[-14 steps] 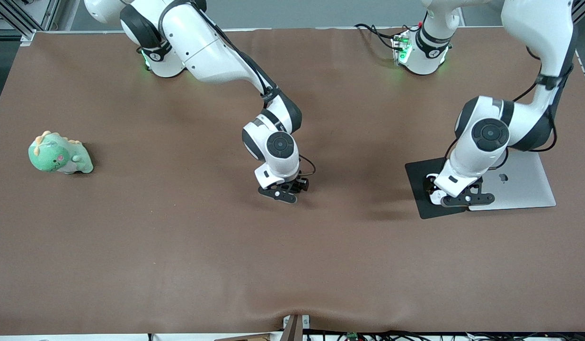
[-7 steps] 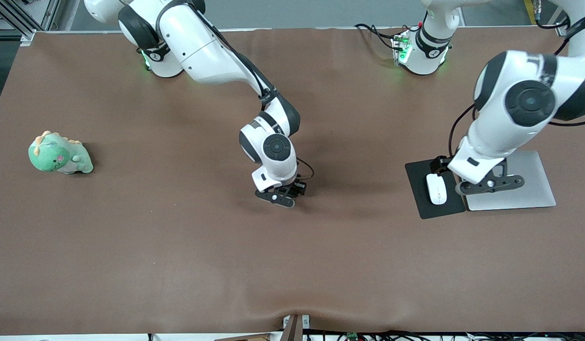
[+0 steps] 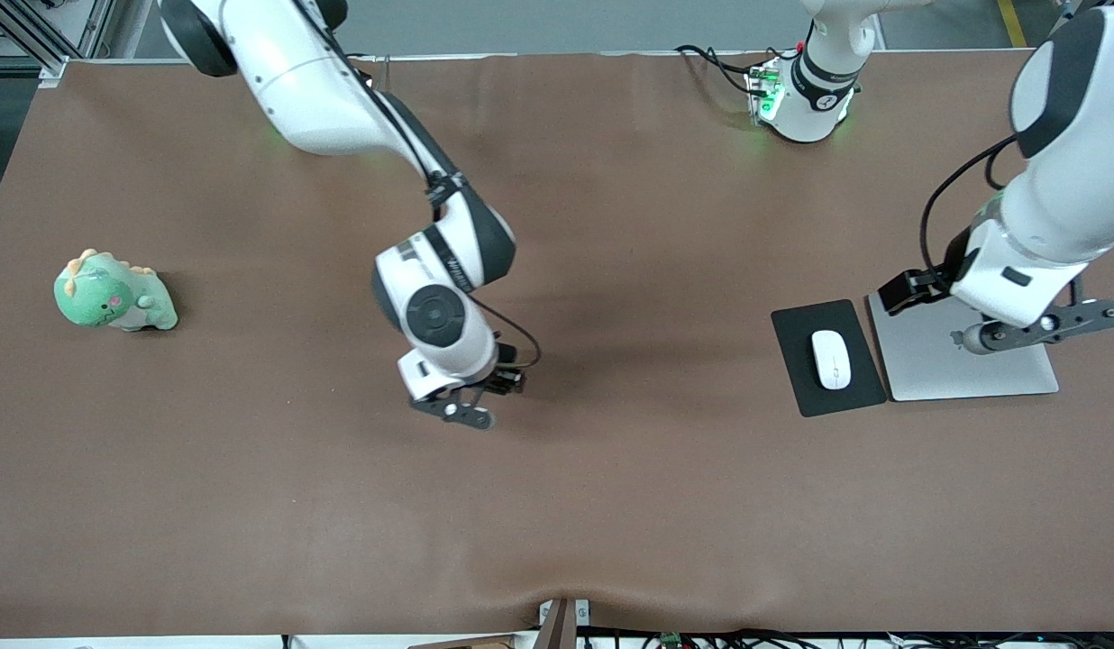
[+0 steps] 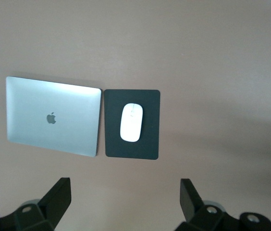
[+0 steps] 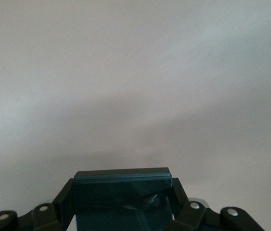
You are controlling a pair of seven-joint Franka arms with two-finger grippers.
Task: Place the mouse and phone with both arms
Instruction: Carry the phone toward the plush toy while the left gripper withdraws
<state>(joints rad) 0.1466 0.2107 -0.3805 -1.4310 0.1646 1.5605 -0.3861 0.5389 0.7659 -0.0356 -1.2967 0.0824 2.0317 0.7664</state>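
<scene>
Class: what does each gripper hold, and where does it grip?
The right gripper clamps the phone by its two side edges. The left gripper is open, holding nothing.

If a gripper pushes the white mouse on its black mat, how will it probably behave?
The mouse looks glossy and smoothly rounded, so fingers may slip off it. It lies low and flat on the black mat, so it will probably slide, not tip. It seems light.

The white oval mouse (image 3: 831,359) is laid flat on a black mat (image 3: 796,383), and the black phone (image 5: 121,198) is clamped in the right gripper (image 3: 467,404).
</scene>
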